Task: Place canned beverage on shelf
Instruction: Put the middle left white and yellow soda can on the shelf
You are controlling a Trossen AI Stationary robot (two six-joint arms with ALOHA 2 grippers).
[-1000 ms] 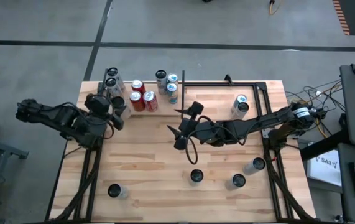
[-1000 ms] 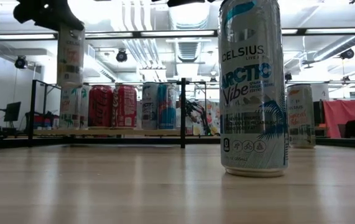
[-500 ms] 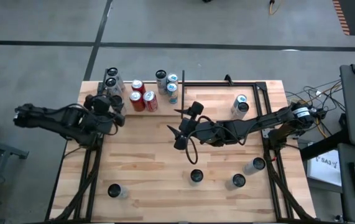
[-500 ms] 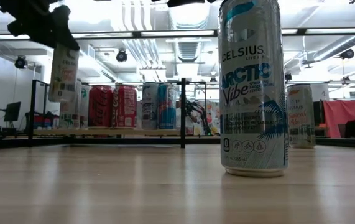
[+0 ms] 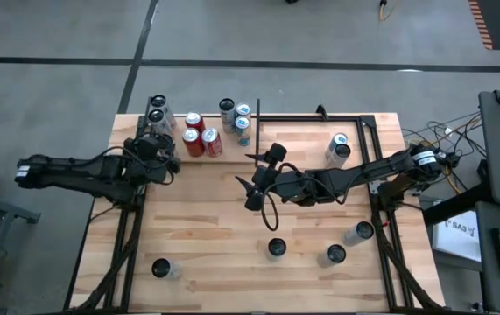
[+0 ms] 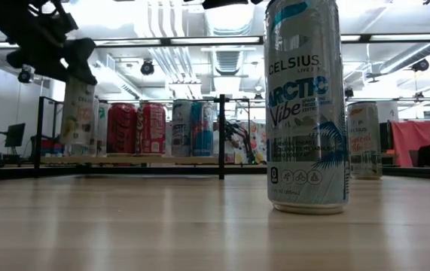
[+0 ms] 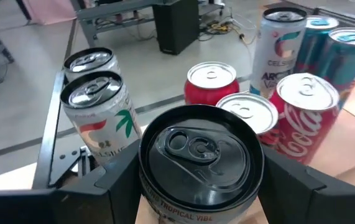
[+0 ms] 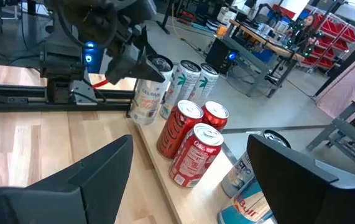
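Held can lower, nearer the shelf.

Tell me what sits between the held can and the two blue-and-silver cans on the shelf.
Three red cans stand between them, clearest in the high view; left gripper holds the can.

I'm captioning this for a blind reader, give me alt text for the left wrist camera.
The left hand grips a pale tropical-print drink can with a dark lid, seen from above. Beyond it stand two white cans, three red cola cans and taller white and teal cans.
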